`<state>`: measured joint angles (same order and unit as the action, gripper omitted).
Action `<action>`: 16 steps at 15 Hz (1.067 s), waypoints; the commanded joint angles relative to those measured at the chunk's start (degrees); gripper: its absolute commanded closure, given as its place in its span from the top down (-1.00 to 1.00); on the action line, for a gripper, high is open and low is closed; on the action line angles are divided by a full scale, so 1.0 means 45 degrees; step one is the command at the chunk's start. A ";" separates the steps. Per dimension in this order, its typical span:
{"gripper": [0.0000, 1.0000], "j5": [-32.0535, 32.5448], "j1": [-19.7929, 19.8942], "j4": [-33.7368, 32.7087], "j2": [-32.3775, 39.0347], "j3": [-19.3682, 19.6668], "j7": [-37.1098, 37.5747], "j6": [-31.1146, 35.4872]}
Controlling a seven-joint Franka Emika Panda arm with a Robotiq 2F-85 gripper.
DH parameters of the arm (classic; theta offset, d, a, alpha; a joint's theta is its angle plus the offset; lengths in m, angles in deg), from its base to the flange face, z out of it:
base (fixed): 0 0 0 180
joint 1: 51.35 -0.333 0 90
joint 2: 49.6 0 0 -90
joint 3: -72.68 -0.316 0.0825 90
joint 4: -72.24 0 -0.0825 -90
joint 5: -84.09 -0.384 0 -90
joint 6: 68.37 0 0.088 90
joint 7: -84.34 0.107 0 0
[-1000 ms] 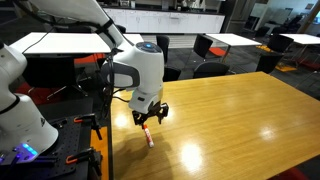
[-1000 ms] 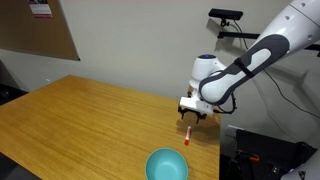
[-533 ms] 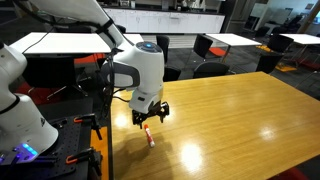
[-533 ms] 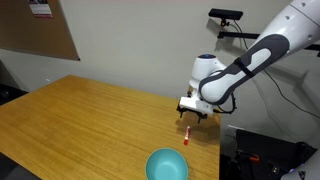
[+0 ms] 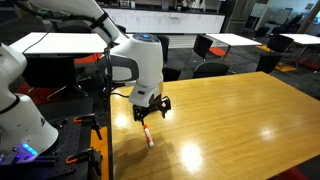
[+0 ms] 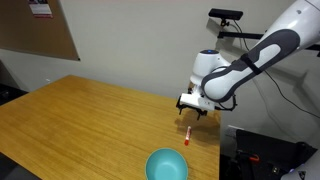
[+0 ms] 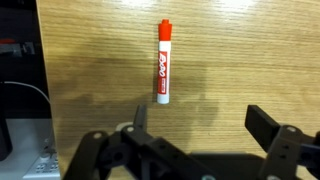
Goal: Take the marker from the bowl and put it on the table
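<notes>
Risen slightly, gripper (image 5: 151,112) hovers, jaws apart, above marker (image 5: 149,138) on table (image 5: 230,120)

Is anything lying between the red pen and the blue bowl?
No. In an exterior view, only bare table separates the marker from the bowl.

The table (image 7: 90,70) is made of smooth wood, and light is thrown back from its shiny top. The marker (image 7: 164,62) is made of smooth plastic. The bowl (image 6: 167,166) is seen as smooth too.
</notes>
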<state>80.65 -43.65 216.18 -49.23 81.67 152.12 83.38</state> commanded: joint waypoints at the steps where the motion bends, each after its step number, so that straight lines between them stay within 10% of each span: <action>1: 1.00 0.0947 0.0017 0.0609 -0.1394 -0.0156 0.0632 -0.0414; 16: 1.00 0.1926 0.0645 0.1278 -0.3627 -0.1778 0.1167 -0.0686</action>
<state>89.88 -41.57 222.01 -65.55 74.48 157.88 80.41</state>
